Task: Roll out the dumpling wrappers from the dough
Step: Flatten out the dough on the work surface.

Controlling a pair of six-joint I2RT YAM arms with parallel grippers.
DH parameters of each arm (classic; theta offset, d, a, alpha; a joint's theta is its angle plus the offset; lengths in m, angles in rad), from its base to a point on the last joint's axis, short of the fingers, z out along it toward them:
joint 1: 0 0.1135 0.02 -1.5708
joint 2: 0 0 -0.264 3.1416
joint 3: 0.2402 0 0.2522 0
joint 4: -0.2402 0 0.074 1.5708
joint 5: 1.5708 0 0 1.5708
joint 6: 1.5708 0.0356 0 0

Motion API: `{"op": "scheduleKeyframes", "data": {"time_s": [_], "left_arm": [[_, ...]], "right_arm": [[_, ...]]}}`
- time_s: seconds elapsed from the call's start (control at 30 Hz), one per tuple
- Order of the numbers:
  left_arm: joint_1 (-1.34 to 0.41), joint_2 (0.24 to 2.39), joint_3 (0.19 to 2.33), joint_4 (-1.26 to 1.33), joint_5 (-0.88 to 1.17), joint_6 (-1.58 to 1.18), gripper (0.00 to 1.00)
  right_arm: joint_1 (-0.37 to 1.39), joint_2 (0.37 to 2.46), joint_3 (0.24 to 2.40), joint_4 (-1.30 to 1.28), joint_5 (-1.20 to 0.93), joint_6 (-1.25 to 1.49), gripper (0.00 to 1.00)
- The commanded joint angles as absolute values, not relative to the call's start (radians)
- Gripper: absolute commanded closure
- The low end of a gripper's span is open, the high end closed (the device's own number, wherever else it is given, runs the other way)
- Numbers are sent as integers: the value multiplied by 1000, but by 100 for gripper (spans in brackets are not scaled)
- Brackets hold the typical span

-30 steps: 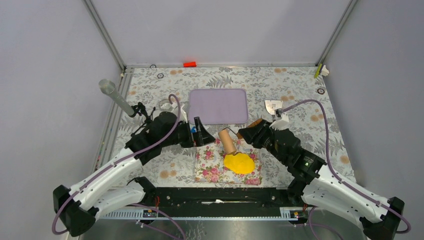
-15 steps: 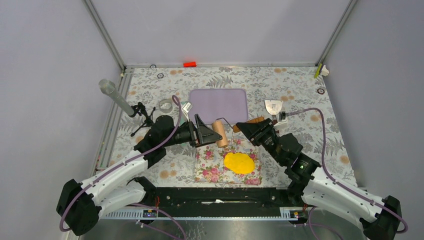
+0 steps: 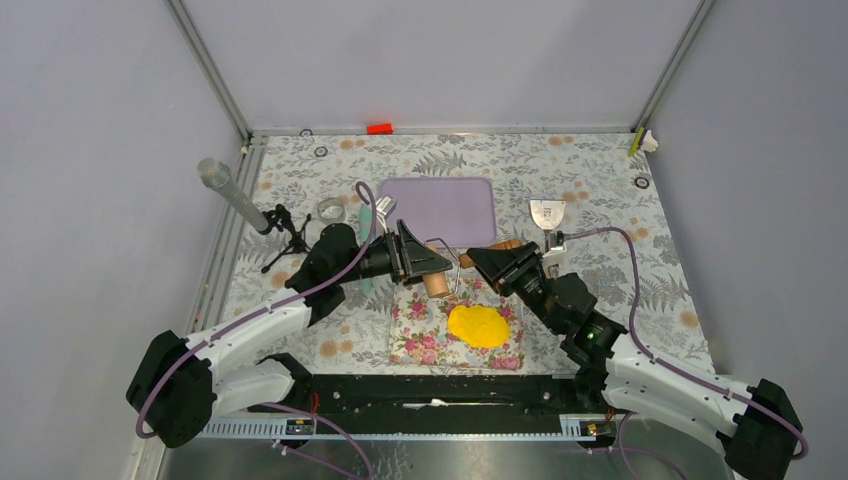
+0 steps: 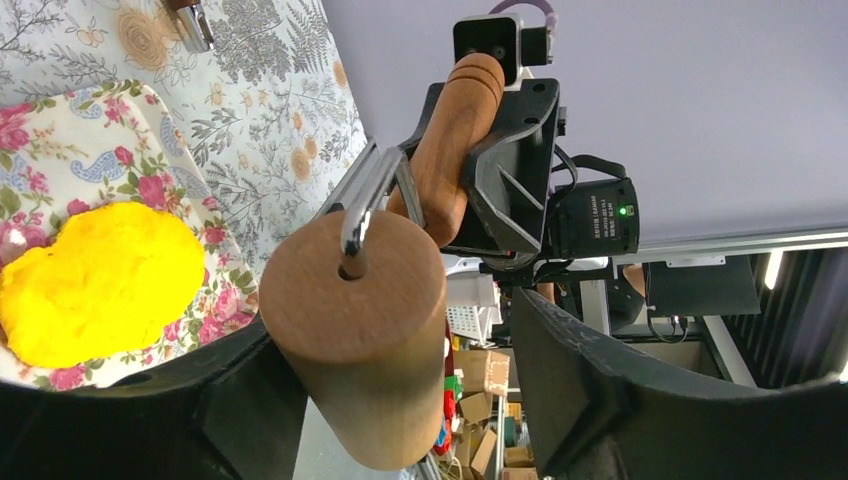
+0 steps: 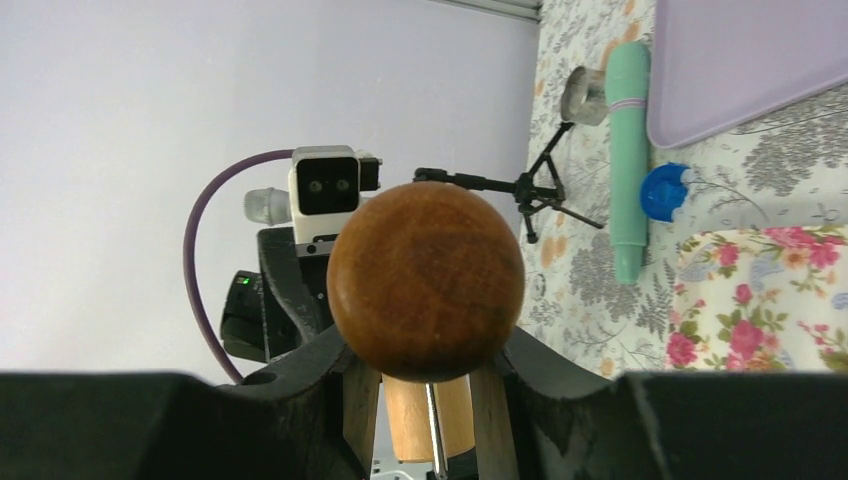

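Only one yellow dough lump [image 3: 478, 325] lies on the single floral mat [image 3: 415, 338], at the near middle of the bench [image 3: 620, 250]. One wooden roller [image 3: 436, 282] is over the mat's far edge. The right tool [image 3: 480, 262] is clamped on its round-ended handle, while the left tool [image 3: 428, 262] straddles the drum, jaws apart with a gap on one side. The right wrist view adds one blue cap [image 5: 665, 190] beside one green tube [image 5: 626, 150], the cap unseen from above; the left wrist view shows the drum's end face.
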State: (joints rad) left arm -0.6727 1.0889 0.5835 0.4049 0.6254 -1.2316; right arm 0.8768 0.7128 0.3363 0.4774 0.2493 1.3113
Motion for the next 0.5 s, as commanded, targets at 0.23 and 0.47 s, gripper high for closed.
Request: {"op": "scheduleKeyframes", "data": {"time_s": [0.23, 0.47], "left_arm": [[-628, 1108, 731, 320, 717, -1124, 100], [-562, 1137, 877, 100, 932, -977, 100]], "right_arm": [[871, 641, 298, 544, 135, 1356, 91], [854, 444, 378, 263, 24, 1111, 22]]}}
